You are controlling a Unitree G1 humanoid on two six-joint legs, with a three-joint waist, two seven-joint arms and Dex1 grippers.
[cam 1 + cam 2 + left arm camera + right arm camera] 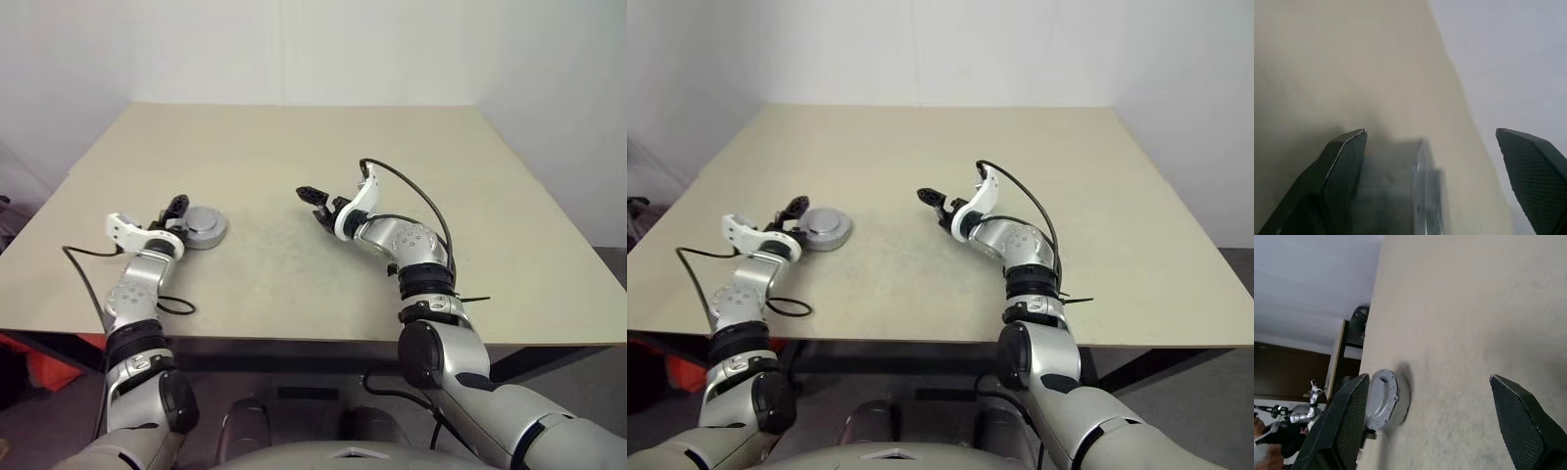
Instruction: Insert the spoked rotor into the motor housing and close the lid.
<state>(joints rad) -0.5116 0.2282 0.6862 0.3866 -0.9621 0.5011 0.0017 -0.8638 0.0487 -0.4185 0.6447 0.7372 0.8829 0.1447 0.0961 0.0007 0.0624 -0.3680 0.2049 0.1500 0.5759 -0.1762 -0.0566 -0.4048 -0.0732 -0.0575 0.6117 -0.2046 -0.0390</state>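
From the head views, the round flat silver metal motor housing (204, 227) lies lid-on toward the left of the plain beige desk (294, 274), well back from the near edge. The left tool (174, 213) sits just beside it on its left, jaws spread, holding nothing. The right tool (315, 204) hovers mid-desk, well apart from the housing, also spread and empty. The desk offers wide bare room between the arms and beyond.

In the left wrist view, the housing's silver rim (1420, 196) stands between the black fingers (1342, 166), nearer one of them; whether it touches that one I cannot tell.

The right wrist view shows the closed silver shell (1383, 399) lying flat with small bumps around its rim.

Judged by its look, the housing is rigid, fairly heavy metal, smooth and apt to slip; grip it across the rim.
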